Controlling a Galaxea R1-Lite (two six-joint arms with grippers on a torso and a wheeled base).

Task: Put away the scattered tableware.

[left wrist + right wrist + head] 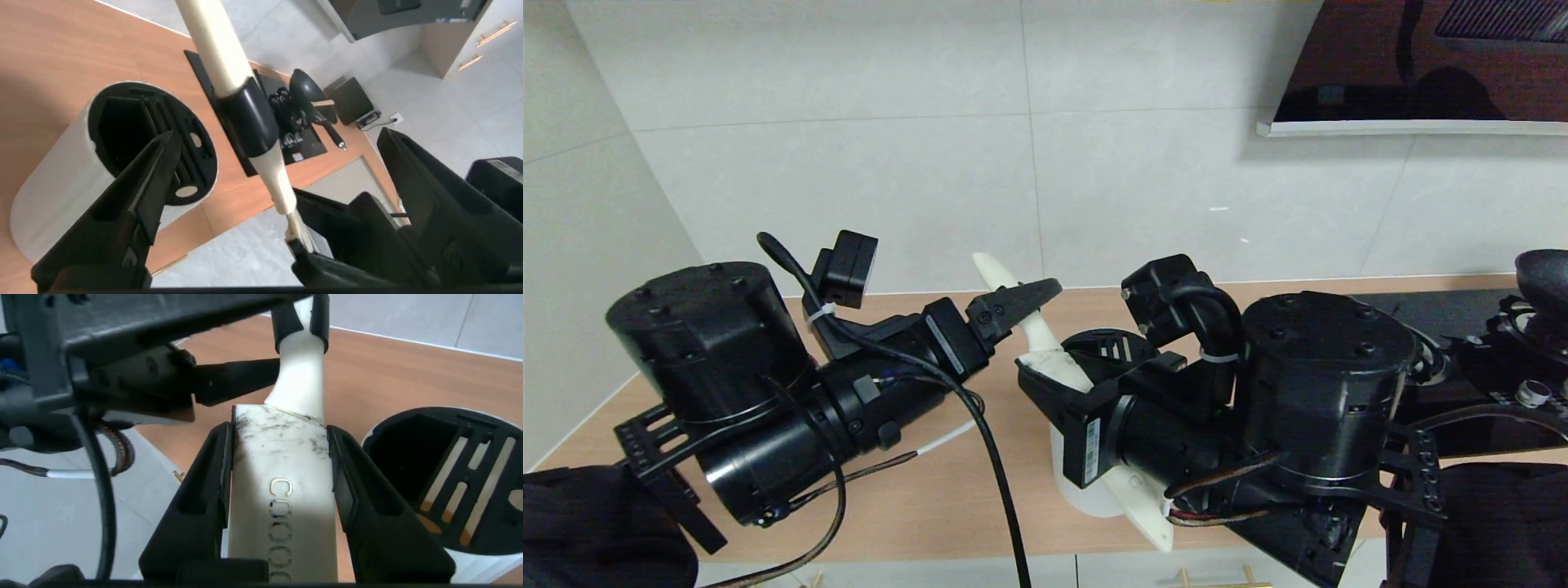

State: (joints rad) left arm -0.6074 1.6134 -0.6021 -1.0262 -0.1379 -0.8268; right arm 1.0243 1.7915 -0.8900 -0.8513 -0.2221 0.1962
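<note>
A white kitchen knife (1041,335) is held tilted over the wooden counter (980,482), its handle pointing up toward the wall. My right gripper (1045,380) is shut on the wide blade of the knife (282,506). My left gripper (1013,306) is open, with one finger on each side of the handle (208,33) near its black band (249,122). A white cylindrical utensil holder (49,204) with a black divided insert stands on the counter just below and beside the right gripper; the holder (490,563) looks empty.
A black cooktop (1462,327) with a dark pan lies on the counter to the right. A range hood (1421,65) hangs at the upper right. The tiled wall (931,163) runs close behind, and the counter's front edge is near.
</note>
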